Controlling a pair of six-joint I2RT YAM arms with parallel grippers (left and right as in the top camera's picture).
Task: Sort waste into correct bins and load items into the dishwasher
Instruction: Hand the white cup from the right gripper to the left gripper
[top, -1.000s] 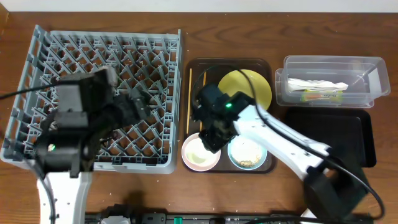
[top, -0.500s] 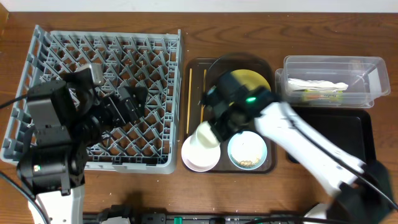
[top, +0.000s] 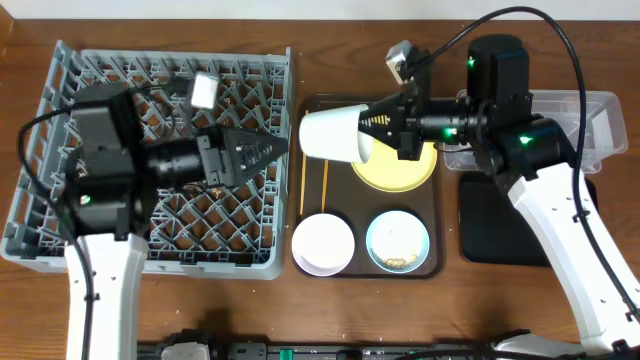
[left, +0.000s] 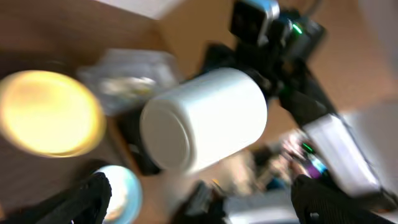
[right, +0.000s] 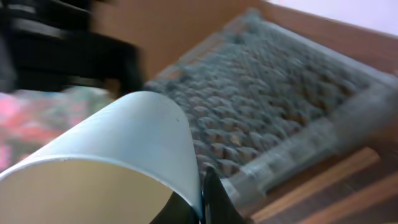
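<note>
Above the brown tray (top: 345, 198): I have the white cup (top: 333, 133) in the air, lying on its side, base towards the dish rack (top: 70, 90) and mouth towards the yellow plate (top: 400, 172); it touches neither.
Step in hand: as I read it, a handover of the cup from the right arm to the left, so it can go into the rack.
Right gripper (right: 205, 202): pressed together on the cup's rim, one finger inside the mouth and one outside; a thin pinch near the edge, so I judge the cup could swing or slip.
Left gripper (top: 280, 150): spread wide, holding nothing; its tips point at the cup's base from the rack side, near it but apart.
How to do it well: I would hold the right arm steady and level; bring the left fingers around the cup's body, one on each side; close firmly before the right lets go; only then draw the right finger out of the mouth.
Risk: a release too soon drops the cup on the chopsticks (top: 305, 185) or the bowls below.
</note>
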